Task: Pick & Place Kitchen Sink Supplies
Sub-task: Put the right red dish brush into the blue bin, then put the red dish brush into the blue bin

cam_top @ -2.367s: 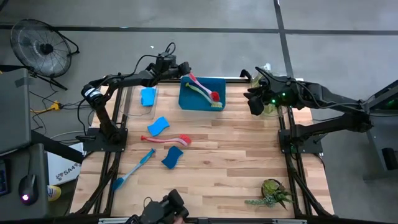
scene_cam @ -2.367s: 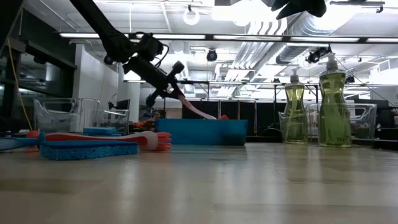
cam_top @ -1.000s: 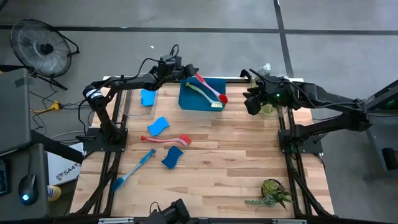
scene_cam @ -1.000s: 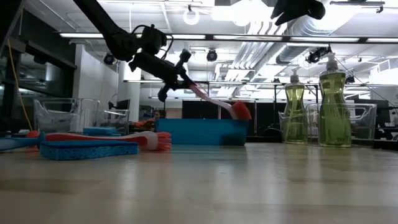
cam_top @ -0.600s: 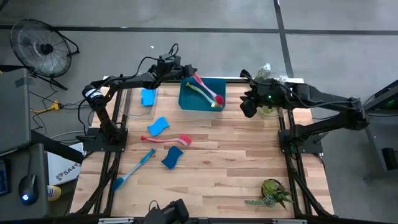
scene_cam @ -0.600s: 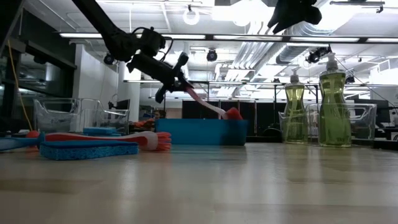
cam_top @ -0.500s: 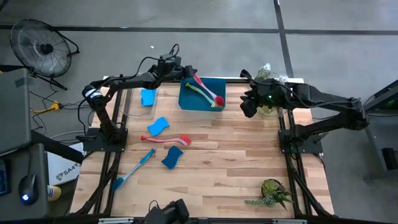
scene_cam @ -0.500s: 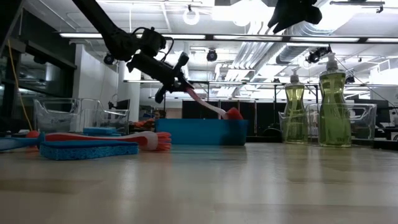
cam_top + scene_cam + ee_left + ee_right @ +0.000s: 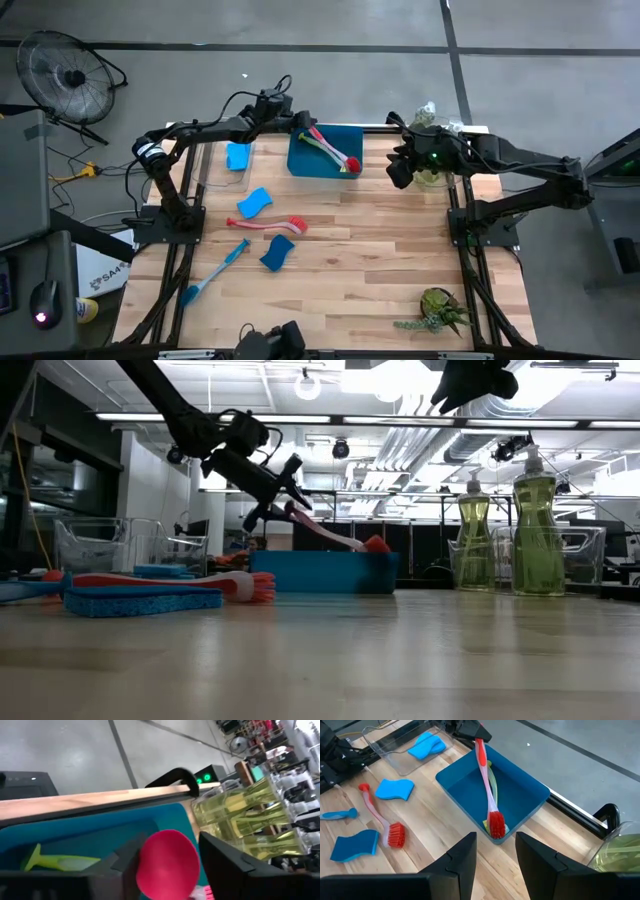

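Note:
My left gripper is at the blue tray's far left corner, opening around a pink-red dish brush that slants across the tray. A yellow-green brush lies in the tray beneath it. My right gripper is open and empty, raised just right of the tray, beside the clear bottles of yellow-green liquid. On the table lie a second pink-red brush, a blue brush and two blue sponges. My left gripper is letting go of the brush at the rounded free end of its handle, between its two fingers. The fingers come slanting down from the table's far left, roughly along the handle. The handle end is above the tray, and the bristle head is down at the tray's near right rim.
A clear container at the far left holds another blue sponge. A small green plant stands near the front right corner. The bottles stand in clear bins at the far right edge.
My left gripper has lowered the pink-red brush: its bristle head, raised above the tray a second ago, has come down to the tray's rim, and the handle now lies flatter. My right gripper has dipped slightly.

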You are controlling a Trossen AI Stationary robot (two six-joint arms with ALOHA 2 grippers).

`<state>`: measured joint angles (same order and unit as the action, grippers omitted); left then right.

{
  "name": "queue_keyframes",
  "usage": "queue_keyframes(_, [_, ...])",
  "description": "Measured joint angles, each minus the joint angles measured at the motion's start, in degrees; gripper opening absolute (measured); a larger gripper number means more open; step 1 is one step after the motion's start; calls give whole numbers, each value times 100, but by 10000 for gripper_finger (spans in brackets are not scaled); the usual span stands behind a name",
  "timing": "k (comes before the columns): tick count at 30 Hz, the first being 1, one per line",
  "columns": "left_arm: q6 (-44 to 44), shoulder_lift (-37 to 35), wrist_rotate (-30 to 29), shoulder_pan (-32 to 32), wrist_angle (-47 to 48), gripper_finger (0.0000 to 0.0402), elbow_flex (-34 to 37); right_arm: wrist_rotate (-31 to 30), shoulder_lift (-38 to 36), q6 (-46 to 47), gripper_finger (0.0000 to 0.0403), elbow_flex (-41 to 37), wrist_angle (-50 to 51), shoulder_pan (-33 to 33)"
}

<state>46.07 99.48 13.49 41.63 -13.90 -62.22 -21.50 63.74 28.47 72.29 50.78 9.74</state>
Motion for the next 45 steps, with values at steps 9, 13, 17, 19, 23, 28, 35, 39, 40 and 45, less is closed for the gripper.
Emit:
queue_keyframes(9, [-596, 2, -139, 0, 205, 254, 0, 20, -3, 3, 130, 0, 7, 0])
queue_keyframes(13, [-1070, 2, -236, 0, 208, 281, 0, 43, -3, 4, 130, 0, 21, 0])
queue_keyframes(17, [-1611, 2, -336, 0, 209, 308, 0, 44, -3, 4, 130, 0, 54, 0])
queue_keyframes(19, [-1899, 2, -399, 1, 206, 320, 0, 44, -3, 4, 130, 0, 67, 0])
queue_keyframes(23, [-2603, 2, -505, 0, 289, 334, 0, 44, -3, 4, 130, 0, 68, 0])
queue_keyframes(28, [-3499, 6, -664, 0, 641, 335, 2, 44, -3, 4, 130, 0, 67, 0])
queue_keyframes(35, [-4428, 7, -774, 0, 700, 335, 4, 0, -3, 4, 130, -2, 66, 0])
queue_keyframes(39, [-4484, 7, -278, 2, 727, 335, -21, 0, -3, 4, 130, -3, 67, 0])
queue_keyframes(40, [-4519, 7, -97, 2, 767, 335, -63, 0, -3, 4, 130, -4, 66, 0])
queue_keyframes(45, [-4912, -107, 558, -22, 1138, 335, -383, 7, -3, 2, 130, -4, 68, 0])
